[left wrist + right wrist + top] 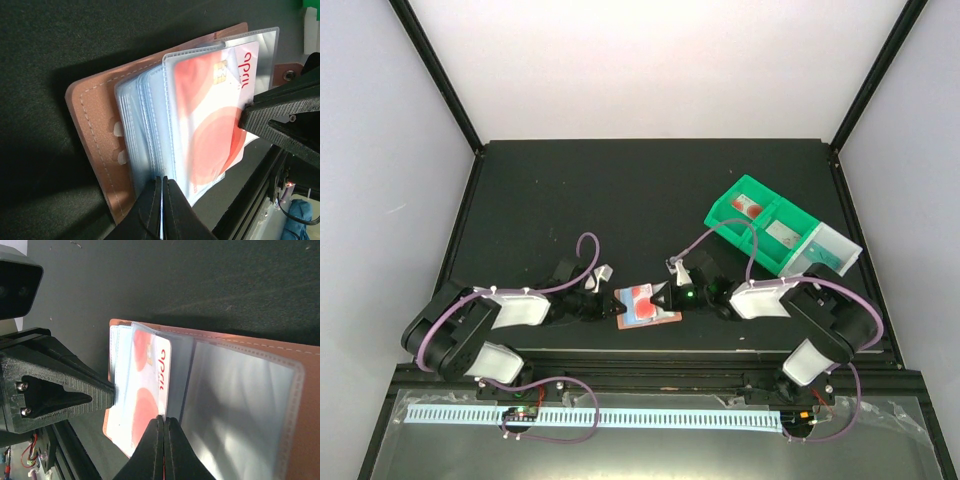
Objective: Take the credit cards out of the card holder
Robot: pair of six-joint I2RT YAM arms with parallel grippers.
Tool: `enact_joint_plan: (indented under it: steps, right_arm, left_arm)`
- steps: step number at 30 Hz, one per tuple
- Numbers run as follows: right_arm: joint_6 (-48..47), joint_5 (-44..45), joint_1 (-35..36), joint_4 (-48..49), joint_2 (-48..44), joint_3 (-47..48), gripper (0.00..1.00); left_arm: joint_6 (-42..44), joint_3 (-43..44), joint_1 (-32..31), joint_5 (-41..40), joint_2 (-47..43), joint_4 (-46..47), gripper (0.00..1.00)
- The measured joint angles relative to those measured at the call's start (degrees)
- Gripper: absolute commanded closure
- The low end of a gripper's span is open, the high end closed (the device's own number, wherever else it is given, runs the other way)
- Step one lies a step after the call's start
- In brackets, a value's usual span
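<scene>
- Near the table's (570,200) front edge, the card holder (647,306) is lying open between both arms, with bare table stretching behind it.
- The left gripper (161,200) is pinching the clear sleeves (150,125); the right gripper (164,440) is pinching the red-and-white card (147,390).
- Glare is obscuring the other sleeves' contents.

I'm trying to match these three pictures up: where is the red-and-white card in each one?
Top view: red-and-white card, lower centre, between the arms.
Left wrist: card right of centre, large.
Right wrist: card lower left of centre.
Shared landmark: the pink card holder beneath it.
</scene>
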Motion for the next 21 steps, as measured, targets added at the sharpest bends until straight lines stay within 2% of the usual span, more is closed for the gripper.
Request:
enact_joint_plan:
  steps: [10,21]
  right_arm:
    - [-0.7,-0.7,-3.1,-1.7,-4.7,-2.6,0.99]
    - [-6.3,5.4,-4.2,-17.4,-16.9,-1.4,0.99]
  left_arm:
    - [0.3,0.2,0.0,0.0,0.4,0.5,0.96]
    - [0.3,0.2,0.0,-0.4,-0.5,-0.7,0.94]
